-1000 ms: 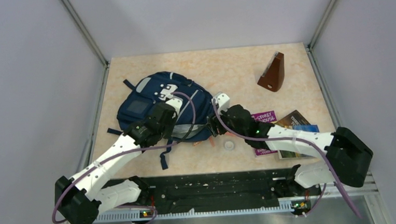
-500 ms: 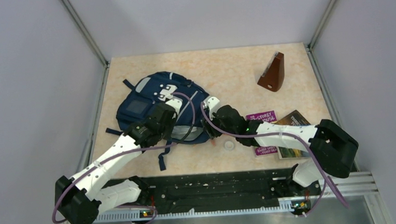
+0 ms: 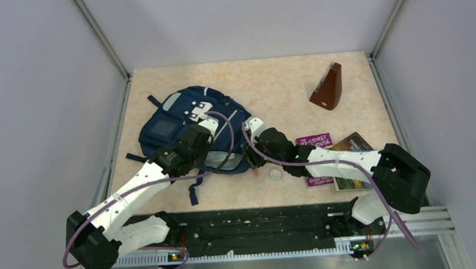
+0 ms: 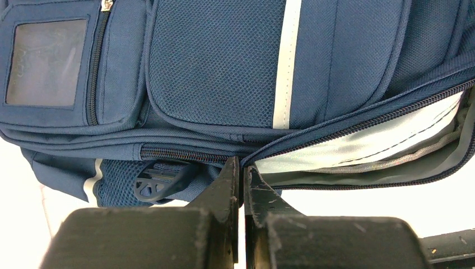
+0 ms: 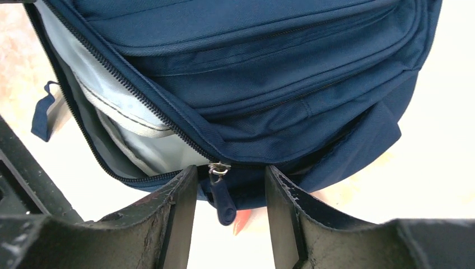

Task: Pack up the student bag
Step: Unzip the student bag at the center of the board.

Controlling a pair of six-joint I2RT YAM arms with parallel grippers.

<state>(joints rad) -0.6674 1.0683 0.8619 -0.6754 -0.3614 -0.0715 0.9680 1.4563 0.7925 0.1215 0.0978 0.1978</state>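
The navy backpack [image 3: 182, 122] lies flat on the left half of the beige table [image 3: 270, 82], its main zip partly undone and pale grey lining [image 4: 364, 143] showing through the gap. The left gripper [image 4: 242, 168] has its fingers pressed tightly together, tips against the seam at the end of the opening; whether they pinch any fabric cannot be told. At the bag's right edge, the right gripper [image 5: 231, 179] stands with its fingers partly apart on either side of the dark blue zip pull [image 5: 223, 203], which hangs between them without touching either. A small white round object [image 3: 276, 174] sits just beside that gripper. A purple book [image 3: 317, 141] and a second book [image 3: 352, 144] lie to the right, and a brown wedge-shaped object [image 3: 327, 88] stands well apart near the far right corner.
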